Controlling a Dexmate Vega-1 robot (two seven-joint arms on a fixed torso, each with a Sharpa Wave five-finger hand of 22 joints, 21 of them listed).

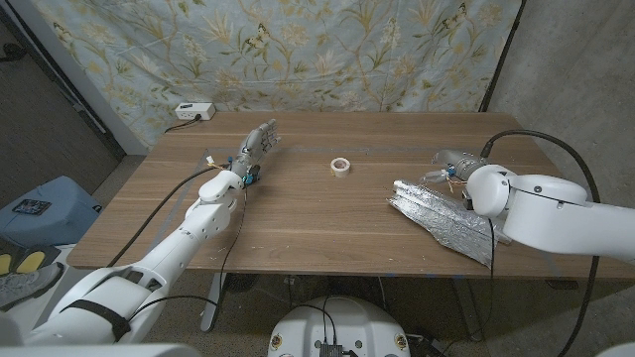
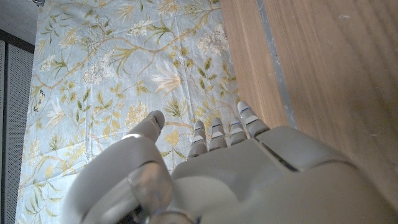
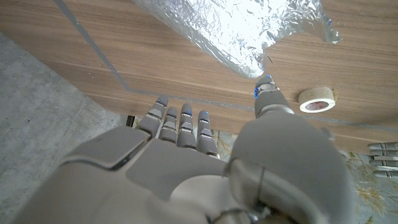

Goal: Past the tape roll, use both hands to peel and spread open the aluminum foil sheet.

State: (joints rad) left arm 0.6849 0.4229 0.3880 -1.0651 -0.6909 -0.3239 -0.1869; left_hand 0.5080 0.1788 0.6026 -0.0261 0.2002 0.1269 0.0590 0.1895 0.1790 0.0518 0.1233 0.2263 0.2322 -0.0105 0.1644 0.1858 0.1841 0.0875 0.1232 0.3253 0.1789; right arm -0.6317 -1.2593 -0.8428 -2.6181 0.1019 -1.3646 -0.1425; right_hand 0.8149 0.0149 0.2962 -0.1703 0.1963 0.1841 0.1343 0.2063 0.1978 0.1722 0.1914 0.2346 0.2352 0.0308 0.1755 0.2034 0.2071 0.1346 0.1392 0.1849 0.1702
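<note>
Head view: foil sheet (image 1: pixel 444 213) long axis diagonal; left hand (image 1: pixel 256 147), right hand (image 1: pixel 448 167) fingers apart, empty.

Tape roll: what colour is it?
Cream-white, with a darker inside; the tape roll shows best in the right wrist view.

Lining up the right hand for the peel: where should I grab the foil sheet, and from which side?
Take the foil sheet at its narrower far end, beside the right hand. Layers there look loose and crinkled, while the near end widens. Come from the far side, probably.
</note>
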